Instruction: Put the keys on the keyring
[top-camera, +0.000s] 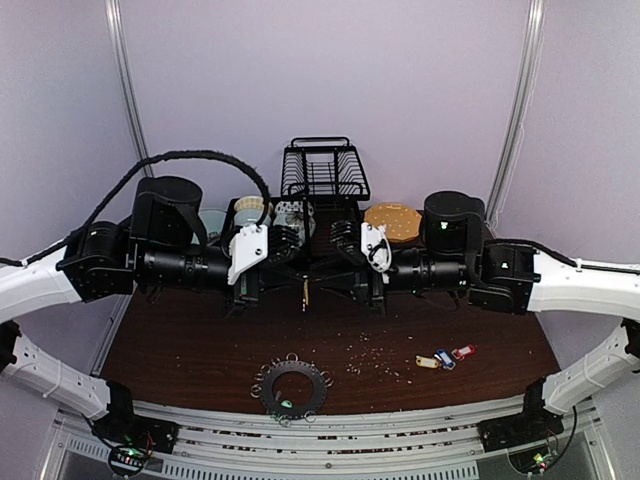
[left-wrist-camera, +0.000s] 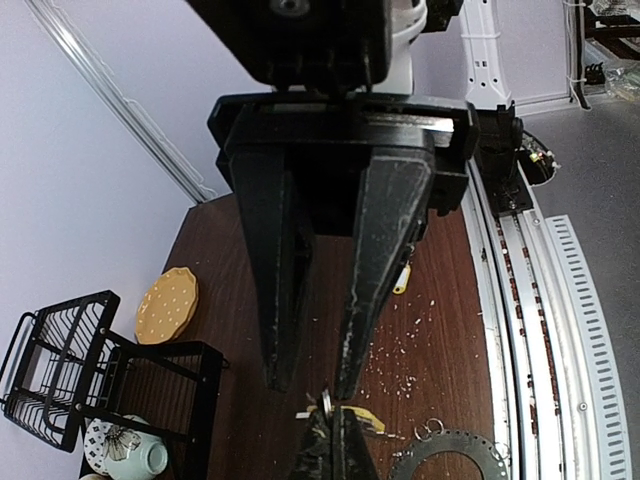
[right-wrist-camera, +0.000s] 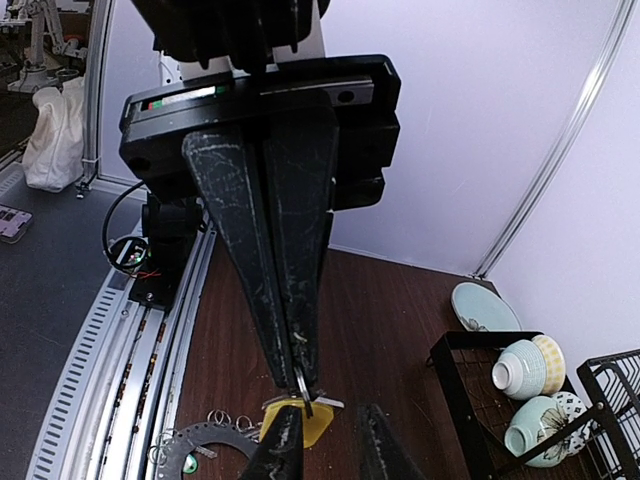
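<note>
Pale lilac walls enclose a dark wooden tabletop (top-camera: 200, 350). We see the left arm (top-camera: 170, 262) and right arm (top-camera: 450, 268) meeting nose to nose above its middle. Behind them stand a black wire rack (top-camera: 322, 170) and an orange plate (top-camera: 392, 220). The keyring (top-camera: 290, 388) lies flat near the front edge, below the meeting point and nearer the bases.

The left fingers are pressed together on the small metal ring of a yellow-tagged key (right-wrist-camera: 310, 425), which hangs long-axis upright. The right fingers are slightly parted beside that ring, not clearly gripping it.

We judge the key must travel down and forward, with both arms about equally near. Three loose keys (top-camera: 444, 358) lie well to the right beside crumbs (top-camera: 372, 350), none in the way.
</note>
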